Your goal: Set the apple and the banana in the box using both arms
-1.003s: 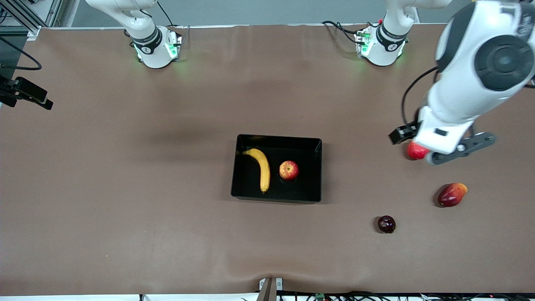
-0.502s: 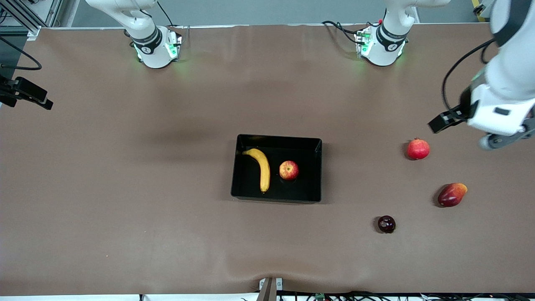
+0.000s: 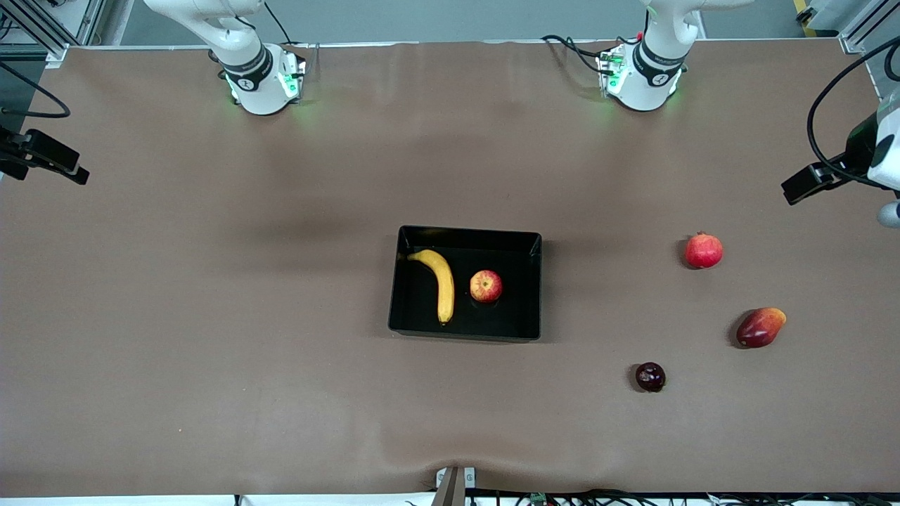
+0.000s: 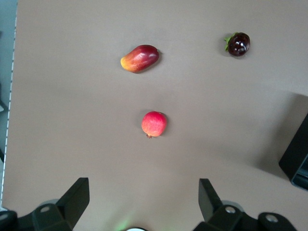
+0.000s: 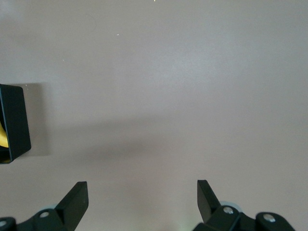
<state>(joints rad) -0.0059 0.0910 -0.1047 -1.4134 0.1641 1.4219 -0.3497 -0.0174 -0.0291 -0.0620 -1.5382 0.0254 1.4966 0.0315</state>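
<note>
in the front view, one box [image 3: 532, 288] is sitting in the middle of the table [image 3: 211, 316]. one banana [image 3: 440, 281] and one apple [image 3: 486, 286] are lying inside it, side by side and not touching, with the banana toward the right arm's end. three more fruits are sitting on the table toward the left arm's end, well apart from the box and from each other: one pomegranate [image 3: 704, 250], one mango [image 3: 760, 327] and one dark fruit [image 3: 650, 377], which is lying nearest to the camera. two arm bases are glowing green along the top edge. only a bit of the left arm [image 3: 882, 151] is showing, at the edge of the view, over the table's end. lots of bare table is lying around the box on every side.

in the left wrist view, the left gripper [image 4: 143, 204] is hanging high over the table with its fingers [image 4: 74, 197] wide apart and nothing between them. the pomegranate, mango and dark fruit are all showing below it.

in the right wrist view, the right gripper [image 5: 142, 202] is hanging over bare table with its fingers [image 5: 76, 199] wide apart, holding nothing. one corner of the box is peeking in at the edge, with a bit of yellow banana inside.
</note>
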